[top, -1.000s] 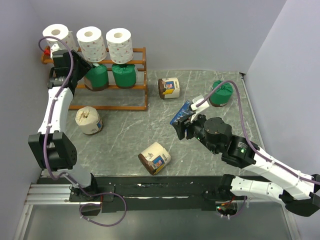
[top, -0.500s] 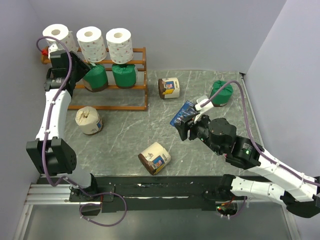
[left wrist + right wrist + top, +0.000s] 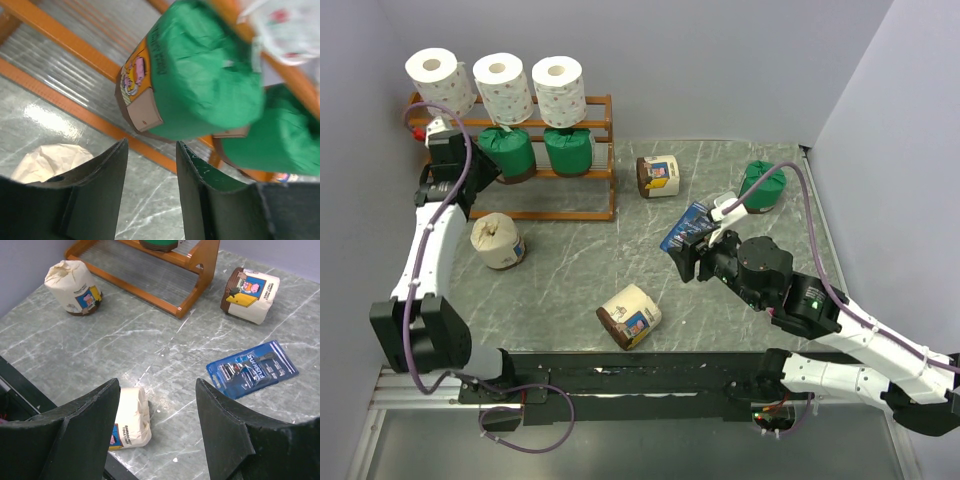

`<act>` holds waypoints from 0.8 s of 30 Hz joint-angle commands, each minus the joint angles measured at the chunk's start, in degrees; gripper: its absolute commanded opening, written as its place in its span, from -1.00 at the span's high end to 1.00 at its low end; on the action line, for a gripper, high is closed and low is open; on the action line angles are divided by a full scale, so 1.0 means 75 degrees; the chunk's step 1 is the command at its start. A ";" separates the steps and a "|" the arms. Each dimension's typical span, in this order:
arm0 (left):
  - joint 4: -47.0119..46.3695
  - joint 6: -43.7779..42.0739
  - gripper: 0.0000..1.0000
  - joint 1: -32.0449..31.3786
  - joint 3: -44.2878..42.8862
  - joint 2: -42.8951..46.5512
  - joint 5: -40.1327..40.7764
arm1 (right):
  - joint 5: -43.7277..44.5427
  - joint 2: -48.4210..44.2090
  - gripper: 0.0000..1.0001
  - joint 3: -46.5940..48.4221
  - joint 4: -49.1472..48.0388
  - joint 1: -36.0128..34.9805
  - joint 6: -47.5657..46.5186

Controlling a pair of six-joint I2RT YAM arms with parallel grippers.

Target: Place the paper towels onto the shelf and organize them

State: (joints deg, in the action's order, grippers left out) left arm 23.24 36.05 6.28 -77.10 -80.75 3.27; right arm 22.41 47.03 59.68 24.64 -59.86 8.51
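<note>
Green-wrapped paper towel roll (image 3: 510, 153) sits on the orange-brown wooden slat shelf (image 3: 550, 213), upper left; the empty left hand (image 3: 151, 145), fingers slightly parted, hangs just beside it and could nudge it off.

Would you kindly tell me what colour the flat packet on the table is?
The flat packet is blue; the right wrist view shows it best.

1. Ahead of the left pincer (image 3: 150, 148): two green rolls (image 3: 200, 80) with orange-and-brown labels (image 3: 140, 97), orange-brown rack (image 3: 50, 29).
2. Ahead of the right pincer (image 3: 157, 390): grey veined table (image 3: 150, 340), blue packet (image 3: 252, 368), cream-and-brown rolls (image 3: 72, 287).
</note>
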 commanded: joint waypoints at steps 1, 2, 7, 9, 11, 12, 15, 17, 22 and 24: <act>-0.0883 0.0079 0.05 -0.0006 0.0165 -0.0295 -0.0119 | 0.0140 0.0046 -0.39 0.0093 -0.0391 0.0024 -0.0068; -0.1186 0.0114 0.06 0.0006 0.0225 -0.0319 -0.0142 | 0.0164 0.0093 -0.39 0.0117 -0.0391 0.0024 -0.0092; -0.1716 0.0244 0.06 0.0006 0.0285 -0.0776 -0.0084 | 0.0082 0.0070 -0.39 0.0082 -0.0602 0.0035 -0.0104; -0.1844 0.0220 0.05 -0.0017 0.0191 -0.0997 -0.0026 | 0.0082 0.0047 -0.39 0.0035 -0.0684 0.0035 -0.0139; -0.1904 0.0209 0.05 -0.0006 0.0038 -0.1127 -0.0026 | 0.0187 0.0070 -0.39 0.0035 -0.0696 0.0024 -0.0197; -0.1962 0.0220 0.04 -0.0006 0.0003 -0.1197 -0.0049 | 0.0210 0.0093 -0.39 0.0023 -0.0696 0.0035 -0.0221; -0.2173 0.0279 0.03 -0.0006 -0.0091 -0.1361 -0.0131 | 0.0258 0.0163 -0.39 0.0046 -0.0661 0.0035 -0.0233; -0.2197 0.0337 0.03 -0.0018 -0.0161 -0.1444 -0.0248 | 0.0281 0.0187 -0.40 0.0012 -0.0719 0.0047 -0.0256; -0.2021 0.0419 0.02 -0.0041 0.0201 -0.1141 -0.0085 | 0.0363 0.0316 -0.39 0.0023 -0.0778 0.0035 -0.0268; -0.1788 0.0466 -0.04 -0.0053 0.0446 -0.0744 0.0044 | 0.0410 0.0421 -0.40 0.0035 -0.0836 0.0035 -0.0280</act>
State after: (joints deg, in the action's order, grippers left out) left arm 10.57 38.35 6.24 -75.42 -91.74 2.44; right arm 23.49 49.23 59.64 21.54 -59.86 7.01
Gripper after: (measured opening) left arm 0.495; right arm 0.696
